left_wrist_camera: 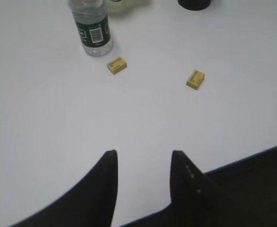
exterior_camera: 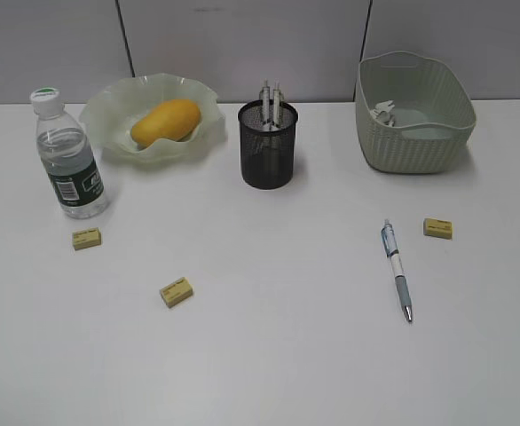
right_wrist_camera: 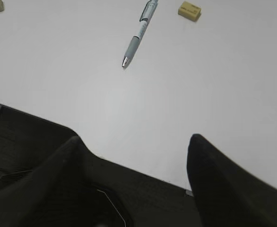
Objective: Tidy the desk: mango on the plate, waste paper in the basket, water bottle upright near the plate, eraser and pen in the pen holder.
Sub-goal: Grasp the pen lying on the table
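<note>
The mango lies in the wavy-rimmed plate. Left of the plate the water bottle stands upright. Two pens stick out of the black mesh pen holder, and another pen lies flat on the desk. Three yellow erasers lie loose: one by the bottle, one further front, one right of the pen. Waste paper sits in the basket. My left gripper hangs open and empty over the desk's front edge. My right gripper is open and empty, short of the pen.
Neither arm shows in the exterior view. In the left wrist view the bottle and two erasers lie ahead. The right wrist view shows an eraser beside the pen and the dark floor below the desk edge.
</note>
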`<action>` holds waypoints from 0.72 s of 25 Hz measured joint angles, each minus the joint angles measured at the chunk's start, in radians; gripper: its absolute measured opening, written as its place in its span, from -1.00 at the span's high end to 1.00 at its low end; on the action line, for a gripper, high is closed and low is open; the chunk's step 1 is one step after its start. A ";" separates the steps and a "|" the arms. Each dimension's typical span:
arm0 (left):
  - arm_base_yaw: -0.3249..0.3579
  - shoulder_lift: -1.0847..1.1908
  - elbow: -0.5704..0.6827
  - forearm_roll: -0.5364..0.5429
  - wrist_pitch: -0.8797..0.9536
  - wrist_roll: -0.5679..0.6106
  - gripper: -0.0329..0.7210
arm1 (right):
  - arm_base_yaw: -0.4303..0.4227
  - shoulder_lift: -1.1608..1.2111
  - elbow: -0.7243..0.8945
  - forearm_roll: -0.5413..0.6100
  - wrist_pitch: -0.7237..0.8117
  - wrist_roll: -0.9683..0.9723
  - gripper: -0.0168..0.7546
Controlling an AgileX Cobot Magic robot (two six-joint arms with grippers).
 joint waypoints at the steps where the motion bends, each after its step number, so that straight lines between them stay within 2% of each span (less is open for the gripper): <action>1: 0.017 -0.006 0.000 0.000 0.000 0.000 0.15 | 0.000 0.047 -0.008 -0.006 -0.014 0.002 -0.42; 7: 0.065 -0.044 0.000 -0.001 0.000 0.000 0.15 | 0.000 0.383 -0.081 -0.011 -0.105 0.016 -0.42; 12: 0.084 -0.044 0.000 0.000 0.000 0.000 0.15 | 0.000 0.680 -0.141 -0.008 -0.171 0.111 -0.42; 18: 0.094 -0.044 0.000 -0.001 0.000 0.000 0.15 | 0.000 0.994 -0.267 0.023 -0.187 0.138 -0.42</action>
